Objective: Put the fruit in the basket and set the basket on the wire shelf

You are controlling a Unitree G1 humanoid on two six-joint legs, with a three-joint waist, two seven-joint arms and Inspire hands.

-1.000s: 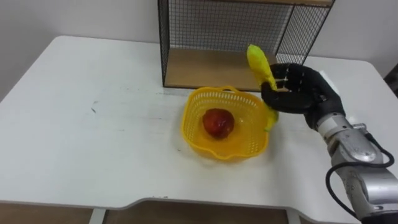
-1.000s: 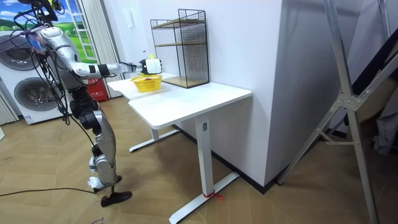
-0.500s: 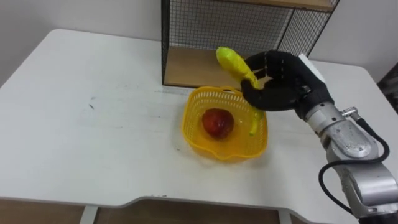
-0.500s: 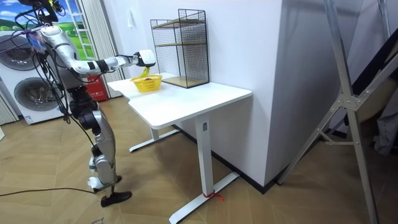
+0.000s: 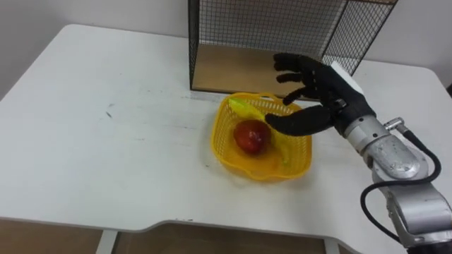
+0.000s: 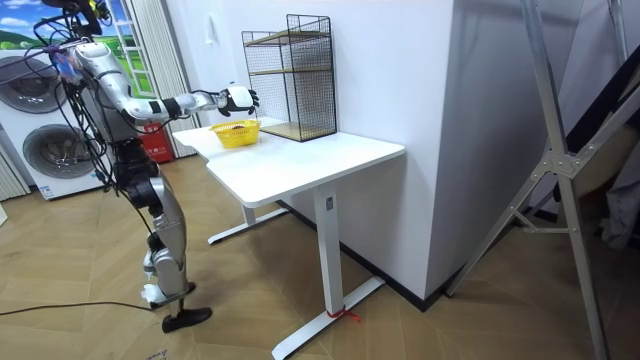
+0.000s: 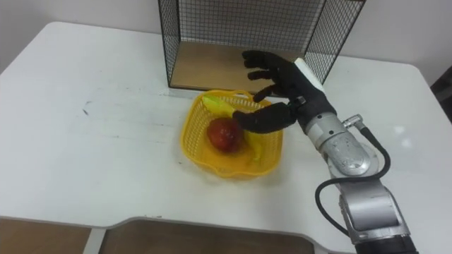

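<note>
A yellow plastic basket stands on the white table in front of the wire shelf. Inside it lie a red apple and a yellow banana, the banana along the far side and partly hidden by my hand. My right hand hovers over the basket's right half, open, fingers spread, holding nothing.
The wire shelf has a wooden bottom board open toward the basket. The white table stretches wide to the left. In the room view a washing machine stands behind the robot, which stands at the table's end.
My right hand swung the banana left over the basket and let it go. The banana now lies in the basket beside the apple, and the hand is open above it.
</note>
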